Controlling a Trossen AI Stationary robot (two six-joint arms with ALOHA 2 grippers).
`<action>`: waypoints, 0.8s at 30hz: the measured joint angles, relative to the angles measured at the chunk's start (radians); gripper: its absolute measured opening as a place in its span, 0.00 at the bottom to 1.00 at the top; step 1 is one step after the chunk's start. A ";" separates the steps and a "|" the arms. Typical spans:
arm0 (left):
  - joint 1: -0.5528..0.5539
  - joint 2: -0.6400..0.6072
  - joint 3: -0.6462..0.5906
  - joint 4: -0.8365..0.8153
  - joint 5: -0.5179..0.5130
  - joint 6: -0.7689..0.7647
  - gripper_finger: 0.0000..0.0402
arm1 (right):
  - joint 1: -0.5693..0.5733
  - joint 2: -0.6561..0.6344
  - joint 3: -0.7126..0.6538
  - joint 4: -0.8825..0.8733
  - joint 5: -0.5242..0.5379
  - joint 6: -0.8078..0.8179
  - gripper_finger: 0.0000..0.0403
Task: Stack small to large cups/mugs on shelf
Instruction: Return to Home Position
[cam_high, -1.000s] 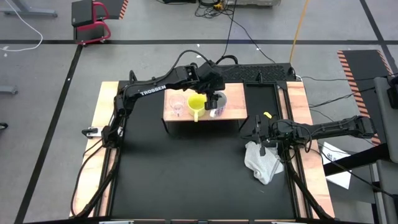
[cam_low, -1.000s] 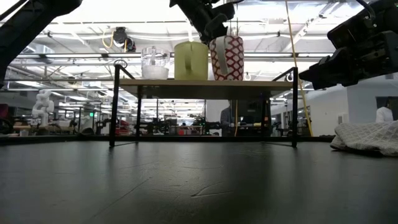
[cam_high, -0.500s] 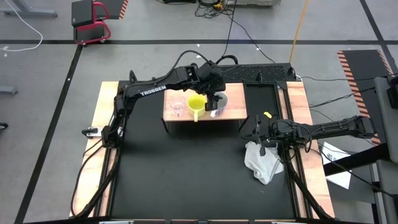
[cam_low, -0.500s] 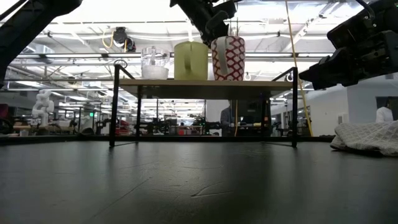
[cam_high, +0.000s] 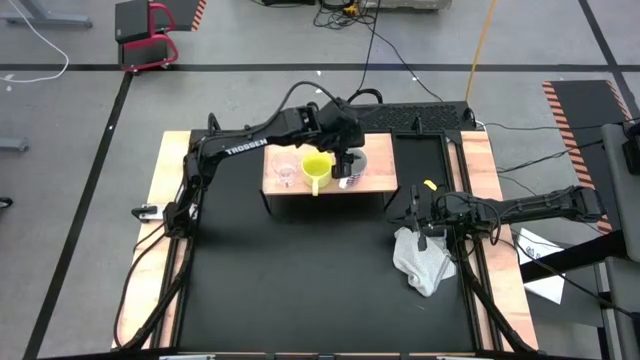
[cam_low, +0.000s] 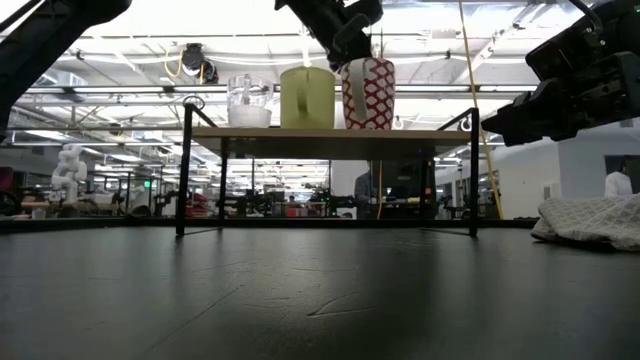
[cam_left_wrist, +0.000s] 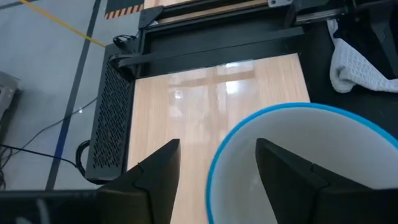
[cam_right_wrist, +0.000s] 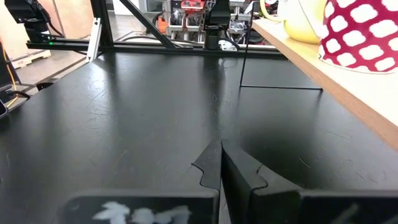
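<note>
From above, the shelf (cam_high: 375, 172) stands at the far side of the black table (cam_high: 300, 280) with three vessels in a row on its top: the glass cup (cam_high: 285, 172) towards the left arm's side, the yellow mug (cam_high: 317, 166) in the middle, and the patterned mug (cam_high: 353, 174) just beside it. The left gripper (cam_high: 345, 158) hangs directly over the patterned mug and hides part of it. The right gripper (cam_high: 413, 213) waits low near the table's right edge, just beside a white cloth (cam_high: 425, 262). The level view across the table shows the same row on the shelf (cam_low: 330, 133): glass cup (cam_low: 249, 102), yellow mug (cam_low: 306, 97) and the red-and-white patterned mug (cam_low: 368, 93), all upright, with the left gripper (cam_low: 352, 42) close above the patterned mug's rim and the white cloth (cam_low: 595, 220) lying at the side. Through the left wrist camera the left gripper (cam_left_wrist: 217, 144) is spread wide, and the blue rim of the patterned mug (cam_left_wrist: 298, 155) passes between its fingers (cam_left_wrist: 158, 180) without being pinched, above the bare shelf (cam_left_wrist: 211, 99). Through the right wrist camera the right gripper (cam_right_wrist: 219, 163) has its fingers pressed together on nothing above the table (cam_right_wrist: 137, 118), and the patterned mug (cam_right_wrist: 360, 34) and yellow mug (cam_right_wrist: 303, 23) stand on the shelf (cam_right_wrist: 329, 84) off to the side.
</note>
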 joint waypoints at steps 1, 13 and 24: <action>-0.003 0.000 0.000 -0.003 -0.001 0.000 0.52 | 0.000 0.000 0.000 0.000 0.000 -0.001 0.00; -0.049 -0.094 0.001 -0.017 -0.121 0.036 0.52 | 0.000 0.001 0.000 0.000 0.000 -0.006 0.00; -0.084 -0.189 0.002 -0.130 -0.124 -0.001 0.37 | 0.000 0.006 0.000 0.017 -0.001 -0.004 0.00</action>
